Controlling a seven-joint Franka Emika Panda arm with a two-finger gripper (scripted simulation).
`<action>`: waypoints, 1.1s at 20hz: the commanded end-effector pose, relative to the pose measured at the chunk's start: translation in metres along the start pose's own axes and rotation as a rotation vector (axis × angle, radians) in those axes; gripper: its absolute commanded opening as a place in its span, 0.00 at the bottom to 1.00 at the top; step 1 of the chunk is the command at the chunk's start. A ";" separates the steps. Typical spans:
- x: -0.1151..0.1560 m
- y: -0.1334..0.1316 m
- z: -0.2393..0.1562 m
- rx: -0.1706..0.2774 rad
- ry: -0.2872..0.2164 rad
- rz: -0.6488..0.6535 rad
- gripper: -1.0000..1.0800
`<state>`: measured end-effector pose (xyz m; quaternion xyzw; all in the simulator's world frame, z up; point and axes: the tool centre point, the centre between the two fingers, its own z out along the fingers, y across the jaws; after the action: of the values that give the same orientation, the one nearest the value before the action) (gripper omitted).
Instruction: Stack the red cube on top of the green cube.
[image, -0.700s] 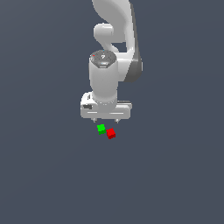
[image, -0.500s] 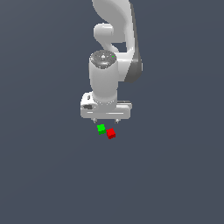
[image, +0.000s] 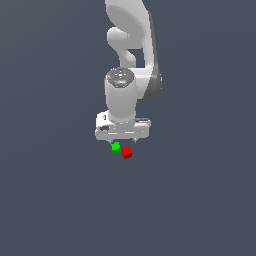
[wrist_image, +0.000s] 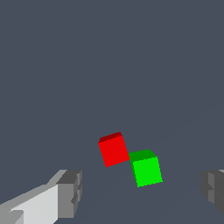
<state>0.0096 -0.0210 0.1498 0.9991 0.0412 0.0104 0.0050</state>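
Observation:
The red cube (image: 127, 152) (wrist_image: 113, 149) and the green cube (image: 116, 147) (wrist_image: 147, 168) lie side by side on the dark grey floor, corners nearly touching. In the exterior view the green cube is to the left of the red one. My white gripper (image: 123, 141) (wrist_image: 142, 192) hangs above and just behind them, open and empty. In the wrist view its two grey fingertips (wrist_image: 70, 194) stand wide apart, with both cubes in sight between and beyond them. The gripper touches neither cube.
The white arm (image: 132, 50) rises behind the cubes in the exterior view. Plain dark grey floor (image: 200, 200) lies all around.

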 end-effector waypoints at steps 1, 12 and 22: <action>-0.002 -0.003 0.013 0.003 -0.003 -0.049 0.96; -0.013 -0.015 0.068 0.014 -0.015 -0.273 0.96; -0.015 -0.017 0.080 0.015 -0.019 -0.310 0.96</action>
<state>-0.0053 -0.0064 0.0705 0.9808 0.1950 -0.0001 -0.0006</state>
